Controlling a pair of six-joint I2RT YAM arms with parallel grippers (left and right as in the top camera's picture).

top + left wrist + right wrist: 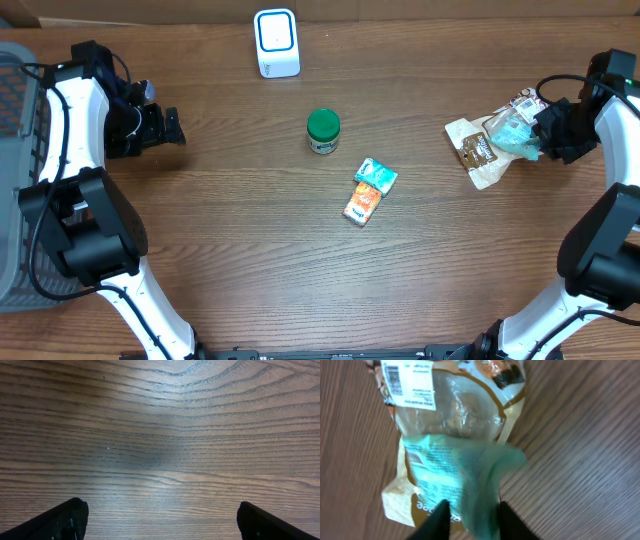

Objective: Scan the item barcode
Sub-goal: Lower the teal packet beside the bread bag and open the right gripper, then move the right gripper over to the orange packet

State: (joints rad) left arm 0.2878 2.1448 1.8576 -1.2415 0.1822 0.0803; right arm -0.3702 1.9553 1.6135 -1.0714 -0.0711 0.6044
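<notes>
Over on the right, the right gripper (472, 506) has its fingers set narrow on either side of a crumpled, translucent teal plastic packet (470, 475) — the packet fills the gap between them, but I cannot tell if they are actually pinching it. That teal packet lies on top of a cream-and-brown bag with a clear window (455, 415), and on the wrist camera the bag shows a white barcode label (394, 379) at its top-left corner. The whole pile sits at the right edge of the wooden table (230, 250), well apart from the white box-shaped scanner with a blue-outlined face (277, 42), which stands at the far middle edge.

In the centre there is a small jar with a green lid (323, 130), and just beside it towards the near side a flat teal sachet (376, 175) touches an orange sachet (362, 204).

On the left, the left gripper (174, 128) hangs over bare wood, fingers spread wide and holding nothing — a grey mesh basket (14, 150) sits at the far left edge
</notes>
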